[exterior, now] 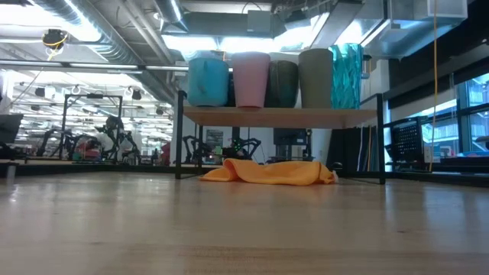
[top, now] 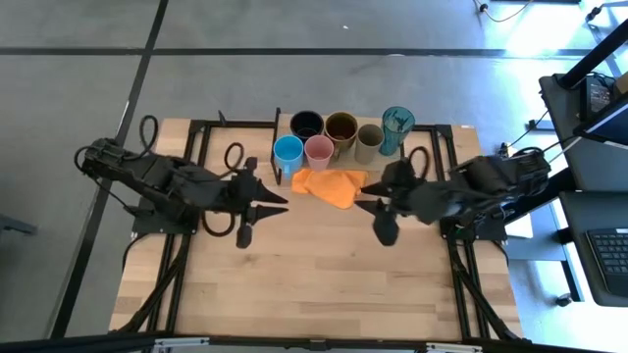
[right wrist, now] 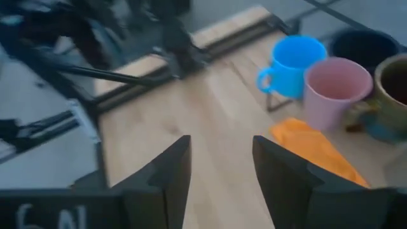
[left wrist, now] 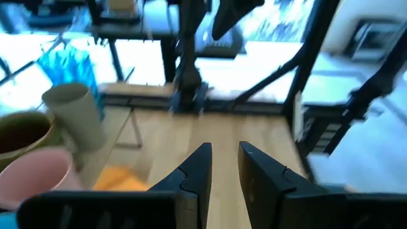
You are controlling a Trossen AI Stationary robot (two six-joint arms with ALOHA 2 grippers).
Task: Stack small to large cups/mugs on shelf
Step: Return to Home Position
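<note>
Six cups stand on their bases on the shelf (exterior: 229, 115) at the table's far middle. The light blue mug (top: 288, 154) and pink cup (top: 319, 151) are in front. The black mug (top: 307, 124), mustard-brown mug (top: 341, 126), olive-grey cup (top: 370, 138) and teal tumbler (top: 397, 126) stand behind and to the right. My left gripper (top: 275, 199) hovers left of the shelf, open and with nothing between its fingers (left wrist: 197, 168). My right gripper (top: 368, 208) hovers to the right, open too, its fingers (right wrist: 175, 165) pointing left across the table.
An orange cloth (top: 331, 185) lies crumpled on the tabletop just in front of the shelf, between the two grippers. Black frame rails (top: 196, 137) run along the table's left and right sides. The near half of the wooden tabletop (top: 314, 284) is bare.
</note>
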